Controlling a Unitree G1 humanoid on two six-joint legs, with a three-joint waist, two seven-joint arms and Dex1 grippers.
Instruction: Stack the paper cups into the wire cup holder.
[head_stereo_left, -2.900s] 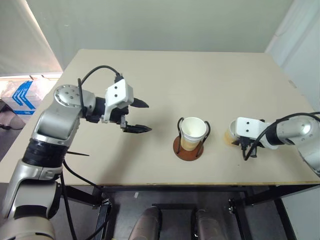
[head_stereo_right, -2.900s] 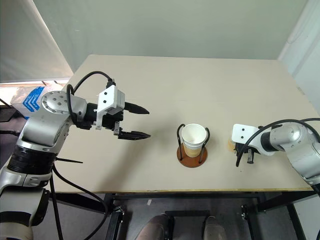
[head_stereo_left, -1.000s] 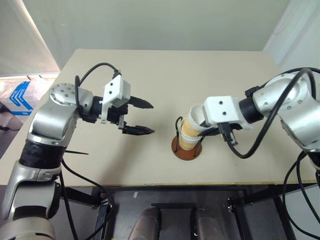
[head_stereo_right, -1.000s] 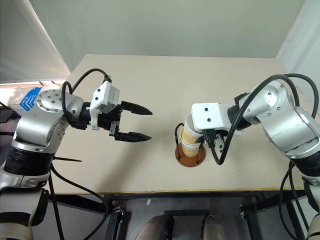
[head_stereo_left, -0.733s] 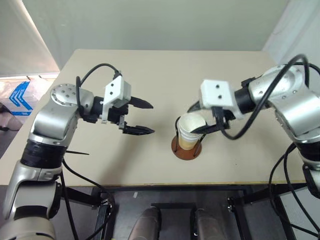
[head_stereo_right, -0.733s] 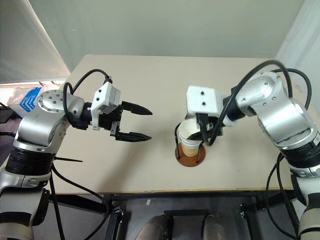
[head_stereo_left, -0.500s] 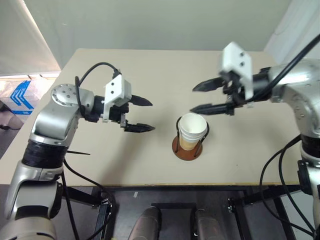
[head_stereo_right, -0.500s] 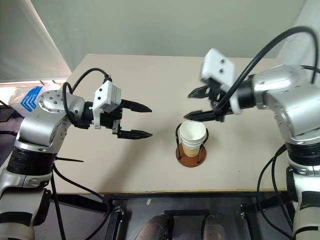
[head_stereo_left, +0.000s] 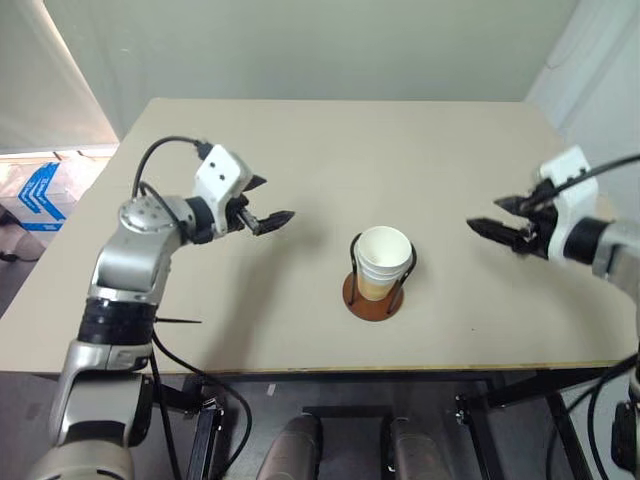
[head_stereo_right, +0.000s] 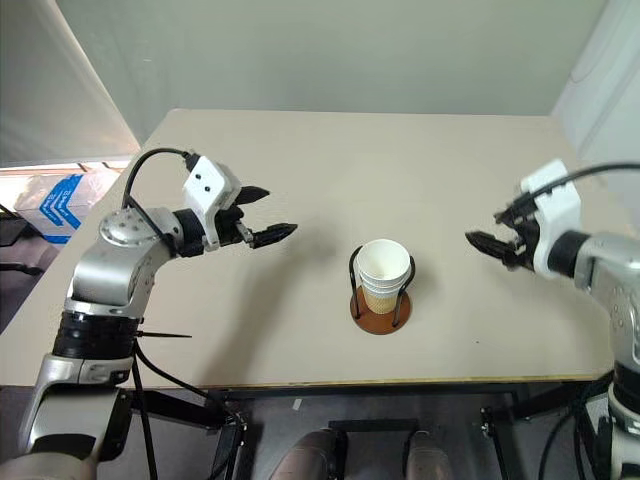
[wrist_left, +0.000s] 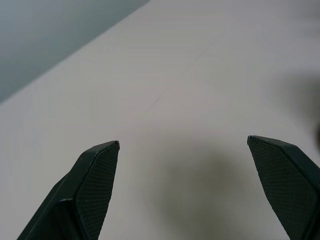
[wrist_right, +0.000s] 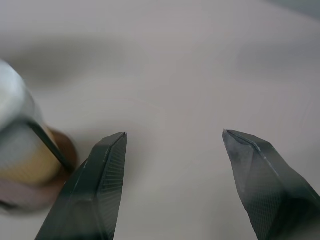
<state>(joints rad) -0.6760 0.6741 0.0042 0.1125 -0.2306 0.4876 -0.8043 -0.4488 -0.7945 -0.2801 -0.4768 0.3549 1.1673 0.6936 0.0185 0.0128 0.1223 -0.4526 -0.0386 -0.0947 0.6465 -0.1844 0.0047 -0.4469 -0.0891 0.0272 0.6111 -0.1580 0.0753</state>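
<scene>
The paper cups (head_stereo_left: 384, 262) stand nested in one upright stack inside the wire cup holder (head_stereo_left: 372, 301), whose black loops rise around them from a reddish-brown base near the middle of the table. In the right wrist view the paper cups (wrist_right: 15, 145) and the holder's base (wrist_right: 30, 192) sit off to one side. My right gripper (head_stereo_left: 487, 215) hovers open and empty to the right of the holder, well apart from it, pointing toward it. My left gripper (head_stereo_left: 275, 200) hangs open and empty to the left of the holder, with bare table between its fingertips (wrist_left: 100, 170).
The beige table (head_stereo_left: 300, 340) has its front edge close below the holder. A blue and white box (head_stereo_left: 40, 195) lies on the floor beyond the left edge. Pale walls stand behind the table.
My right gripper has opened, let go of the cup in the holder and swung away to the right. The left gripper has rolled and shifted a little up and to the left.
</scene>
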